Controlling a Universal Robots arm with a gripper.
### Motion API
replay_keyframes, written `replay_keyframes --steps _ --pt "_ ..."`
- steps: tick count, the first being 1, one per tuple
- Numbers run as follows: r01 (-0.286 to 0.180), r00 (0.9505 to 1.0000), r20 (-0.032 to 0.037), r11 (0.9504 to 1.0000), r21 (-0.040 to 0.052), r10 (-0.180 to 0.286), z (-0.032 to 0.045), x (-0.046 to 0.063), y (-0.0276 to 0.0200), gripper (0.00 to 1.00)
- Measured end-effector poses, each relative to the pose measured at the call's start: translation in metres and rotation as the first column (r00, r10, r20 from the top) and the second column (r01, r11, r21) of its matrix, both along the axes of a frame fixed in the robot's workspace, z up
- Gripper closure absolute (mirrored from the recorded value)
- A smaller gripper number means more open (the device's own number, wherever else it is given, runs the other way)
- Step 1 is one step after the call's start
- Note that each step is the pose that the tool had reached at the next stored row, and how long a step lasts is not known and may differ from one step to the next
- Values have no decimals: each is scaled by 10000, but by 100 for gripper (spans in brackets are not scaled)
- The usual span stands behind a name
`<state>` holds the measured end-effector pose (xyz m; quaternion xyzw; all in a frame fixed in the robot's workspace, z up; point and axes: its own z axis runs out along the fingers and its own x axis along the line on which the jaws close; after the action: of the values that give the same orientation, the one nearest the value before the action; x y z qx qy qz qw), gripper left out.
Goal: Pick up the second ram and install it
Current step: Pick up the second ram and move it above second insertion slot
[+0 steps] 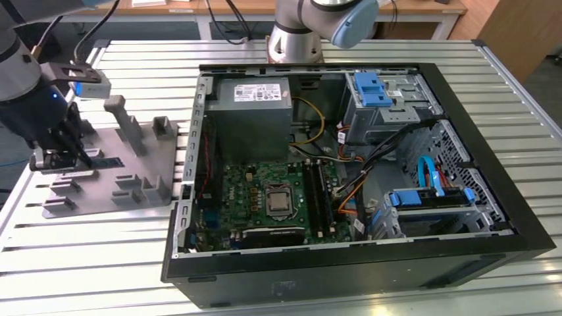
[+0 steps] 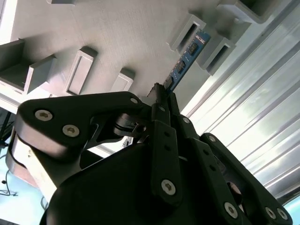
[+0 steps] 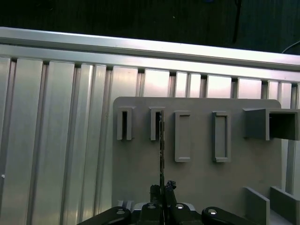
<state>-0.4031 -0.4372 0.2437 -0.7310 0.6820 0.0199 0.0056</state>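
Hand pinched shut on 1 RAM strip at the grey holder tray, off to the side of the PC case.

1 arm [image 1: 303, 29], 1 hand [image 2: 161, 96]: fingers closed tight on the near end of the second ram [image 2: 187, 55], no gap visible btwn pads and board. The ram is a blue-green strip w/ small black chips. Its far end sits at the slotted posts [image 3: 183, 136], 4 of them in a row in the first wrist view, and the strip, seen edge-on there, lines up w/ the 2nd one. 1 holder tray [image 1: 154, 158] lies flat on the slatted metal bench [image 1: 88, 263], at the exterior view's left. 1 PC case [image 1: 351, 276], side open w/ the board exposed, is just beside the tray. Can't tell if the ram is lifted clear of its slot.
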Motion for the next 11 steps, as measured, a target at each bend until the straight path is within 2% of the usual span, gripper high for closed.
replay_keyframes --steps 11 --pt "0 10000 0 10000 11 0 148 0 0 86"
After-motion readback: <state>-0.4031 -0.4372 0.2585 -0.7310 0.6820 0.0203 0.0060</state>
